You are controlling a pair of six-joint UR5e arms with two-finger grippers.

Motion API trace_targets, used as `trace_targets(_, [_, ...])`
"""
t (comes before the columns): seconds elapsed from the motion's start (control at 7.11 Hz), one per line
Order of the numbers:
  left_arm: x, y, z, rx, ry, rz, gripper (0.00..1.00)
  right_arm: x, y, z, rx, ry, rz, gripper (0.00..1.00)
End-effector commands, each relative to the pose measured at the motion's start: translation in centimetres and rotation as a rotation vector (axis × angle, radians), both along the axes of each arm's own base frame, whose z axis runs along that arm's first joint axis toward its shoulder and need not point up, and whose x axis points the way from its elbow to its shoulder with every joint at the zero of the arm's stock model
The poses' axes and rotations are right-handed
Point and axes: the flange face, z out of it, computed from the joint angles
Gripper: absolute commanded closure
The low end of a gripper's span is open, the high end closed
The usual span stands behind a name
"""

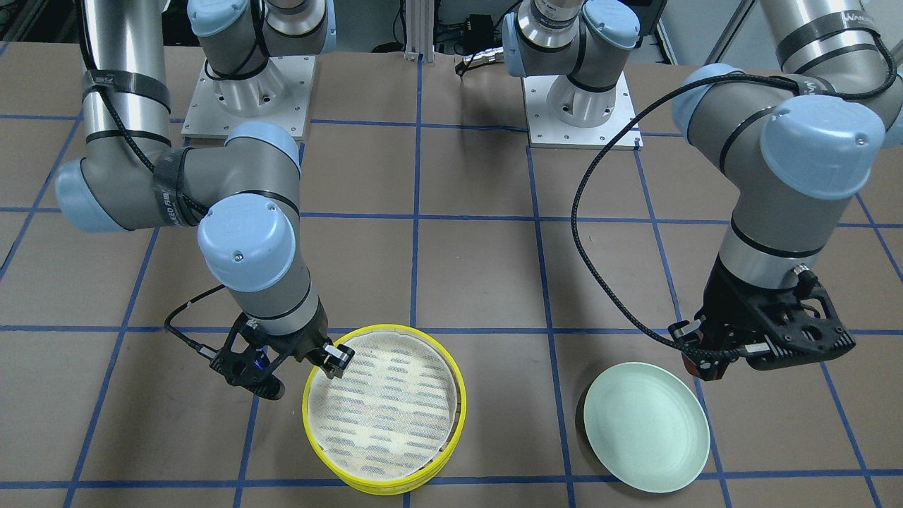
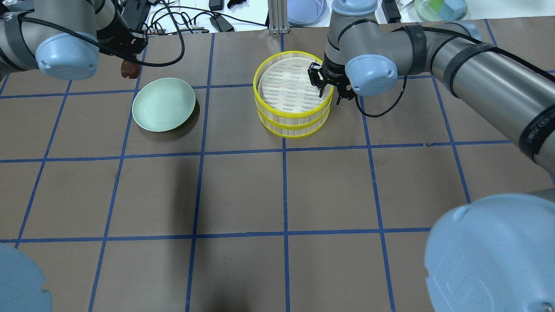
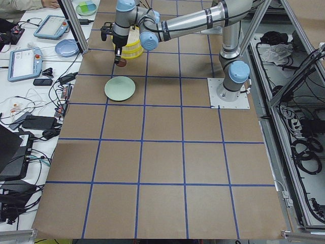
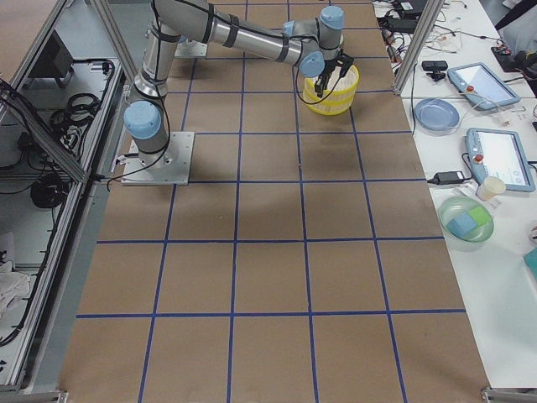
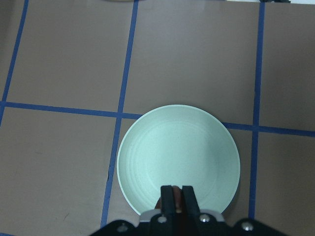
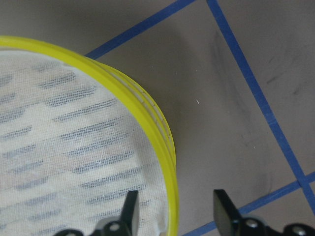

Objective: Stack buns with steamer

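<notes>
The steamer point(image 2: 291, 116) stands as two yellow-rimmed tiers stacked on each other, and the top white mesh liner point(image 1: 384, 406) is bare. My right gripper point(image 6: 174, 211) is open and its fingers straddle the top tier's yellow rim point(image 6: 165, 147) without touching it. My left gripper point(image 5: 176, 191) is shut on the dark reddish-brown bun point(image 2: 128, 70) and holds it in the air just past the far edge of the empty mint-green plate point(image 5: 179, 157). The cream-white bun is not in view.
The plate point(image 2: 163, 104) lies about a grid square to the left of the steamer in the overhead view. Tablets, cables and dishes lie on the side table beyond the far edge point(image 2: 243, 17). Blue tape lines mark the brown table.
</notes>
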Motion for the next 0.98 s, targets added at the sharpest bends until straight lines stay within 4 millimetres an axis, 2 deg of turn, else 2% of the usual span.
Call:
trace_targets(0.0, [0.0, 0.0, 0.0, -0.003, 0.001, 0.002, 1.0, -0.4, 1.7, 6.3, -0.075, -0.011, 0.043, 0.14])
trace_targets(0.14, [-0.1, 0.1, 0.4, -0.01, 0.005, 0.003, 1.0, -1.4, 3.9, 10.7, -0.074, -0.003, 0.084, 0.13])
trace_targets(0.28, [-1.2, -0.1, 0.7, -0.031, 0.055, 0.039, 1.0, -2.3, 6.8, 15.1, -0.076, 0.009, 0.155, 0.09])
trace_targets(0.42, [-3.2, -0.4, 0.9, -0.083, 0.154, 0.128, 1.0, -3.5, 9.6, 20.3, -0.144, 0.044, 0.278, 0.0])
trace_targets(0.56, [-7.2, -0.1, 1.3, -0.118, 0.209, 0.12, 1.0, -5.5, 14.1, 24.3, -0.097, 0.088, 0.306, 0.0])
trace_targets(0.7, [-13.0, 1.1, 1.0, -0.114, 0.263, 0.164, 1.0, -6.5, 17.8, 27.1, -0.081, 0.133, 0.344, 0.0])
trace_targets(0.84, [-18.1, 2.4, 1.1, -0.128, 0.302, 0.168, 1.0, -6.8, 19.5, 28.5, -0.089, 0.157, 0.424, 0.0])
